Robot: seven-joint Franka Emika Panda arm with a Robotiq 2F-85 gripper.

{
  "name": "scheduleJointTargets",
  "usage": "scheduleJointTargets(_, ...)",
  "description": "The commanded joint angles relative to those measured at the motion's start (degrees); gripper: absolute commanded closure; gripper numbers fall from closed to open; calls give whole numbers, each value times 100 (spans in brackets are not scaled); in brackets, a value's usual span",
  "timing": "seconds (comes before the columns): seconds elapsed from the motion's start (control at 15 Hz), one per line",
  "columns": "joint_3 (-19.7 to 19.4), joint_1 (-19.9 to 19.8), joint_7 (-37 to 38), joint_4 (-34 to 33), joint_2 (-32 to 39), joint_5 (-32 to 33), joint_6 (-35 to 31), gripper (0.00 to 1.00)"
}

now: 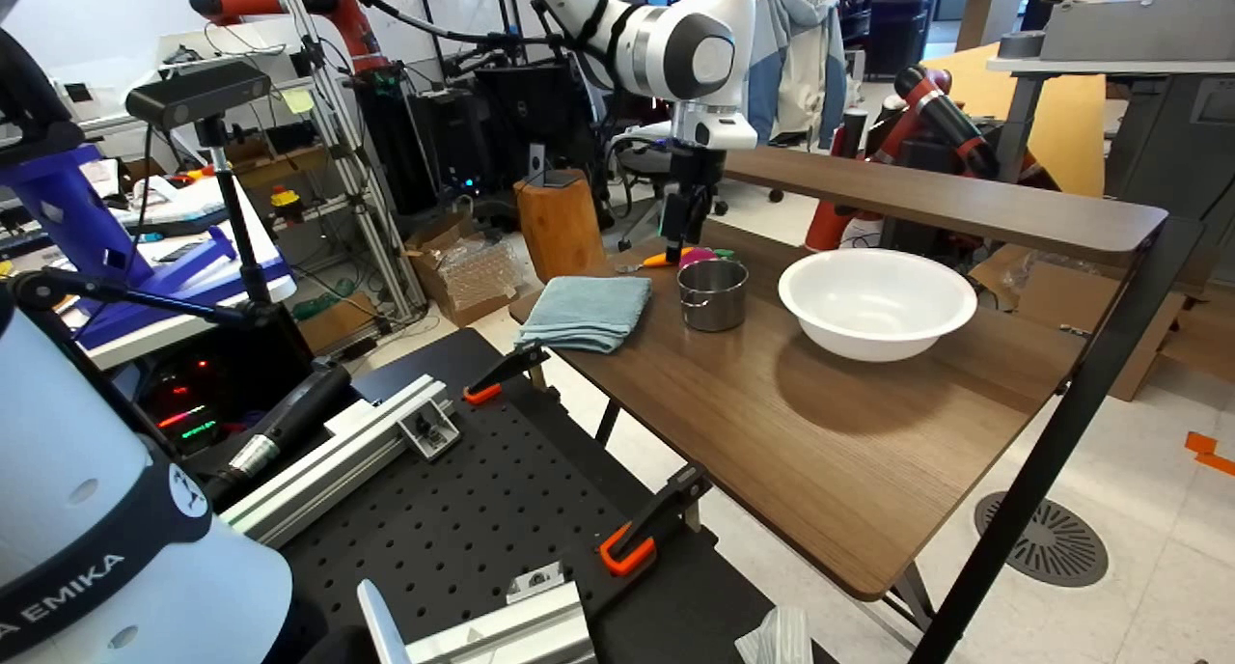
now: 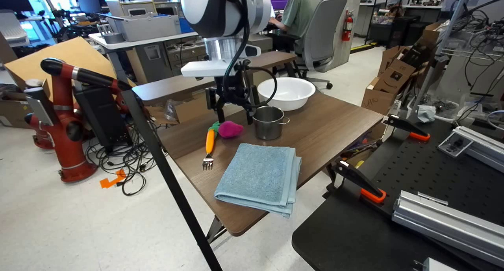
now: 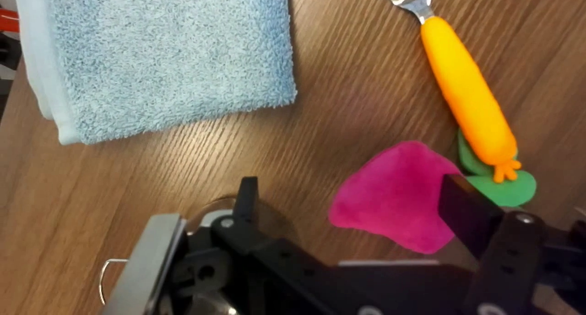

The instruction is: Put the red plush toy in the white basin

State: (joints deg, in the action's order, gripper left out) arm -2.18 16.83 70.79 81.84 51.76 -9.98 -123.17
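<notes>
The red plush toy, a pinkish-red lump with green leaves, lies on the table in both exterior views (image 1: 697, 255) (image 2: 230, 129) and in the wrist view (image 3: 393, 196). My gripper (image 2: 235, 119) points down over it, open and empty. In the wrist view the gripper (image 3: 351, 187) has the toy between its fingers, much nearer the right finger, which hides part of its edge. In an exterior view the gripper (image 1: 683, 244) stands behind the metal cup. The white basin is a wide round bowl on the table in both exterior views (image 1: 868, 341) (image 2: 289, 103); the wrist view does not show it.
A grey metal cup (image 1: 712, 302) (image 2: 269, 123) stands right beside one finger. A fork with an orange handle (image 2: 210, 141) (image 3: 467, 90) lies over the toy's green leaves. A folded blue towel (image 2: 260, 176) (image 3: 174, 54) lies near. A raised shelf (image 1: 946, 196) runs along one table side.
</notes>
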Motion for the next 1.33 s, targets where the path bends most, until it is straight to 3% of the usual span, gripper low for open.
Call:
scheduleJointTargets(0.0,-43,-14,296,-193,202,155,-122,0)
scheduleJointTargets(0.4,-70,-30,484,-489,463,169,-90,0)
scheduleJointTargets(0.47,-73,-25,500,-513,484,180,-99,25)
scheduleJointTargets(0.6,-78,-19,519,-576,515,205,-71,34)
scheduleJointTargets(1.13,-43,-16,473,-894,683,280,31,97)
scheduleJointTargets(1.27,39,-43,364,-946,691,260,109,100)
